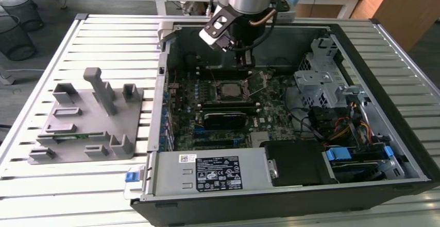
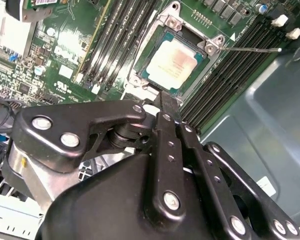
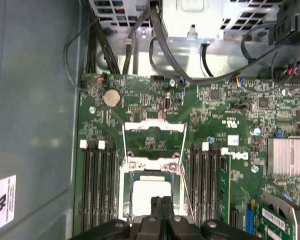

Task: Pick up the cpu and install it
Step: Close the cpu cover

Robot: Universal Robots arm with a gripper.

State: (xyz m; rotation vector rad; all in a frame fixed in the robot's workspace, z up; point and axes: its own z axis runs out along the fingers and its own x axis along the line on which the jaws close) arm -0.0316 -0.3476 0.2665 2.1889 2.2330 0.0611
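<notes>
In the exterior view I see a black, open desktop computer case (image 1: 385, 150) lying on the slatted metal table (image 1: 110, 36). A grey plastic holder block (image 1: 86, 124) stands on the table towards the exterior view's left edge. The arm's black claw (image 1: 243, 62) hangs inside the case near its far wall, above the green motherboard (image 1: 275, 108). The cpu (image 1: 229, 89), a small flat square chip with a silver-grey metal top, lies in the socket at the middle of the motherboard.

In the second wrist view the claw (image 2: 163, 100) has its two black fingers (image 2: 169, 117) pressed together with nothing between them. Its tip is just beside the socket's edge. The cpu (image 2: 174, 61) sits flat in the socket, between rows of black memory slots (image 2: 117, 35).

In the first wrist view the closed claw (image 3: 161, 201) overlaps one edge of the cpu (image 3: 146, 190); I cannot tell whether they touch. The socket's metal retaining frame (image 3: 154, 132) is swung open.
</notes>
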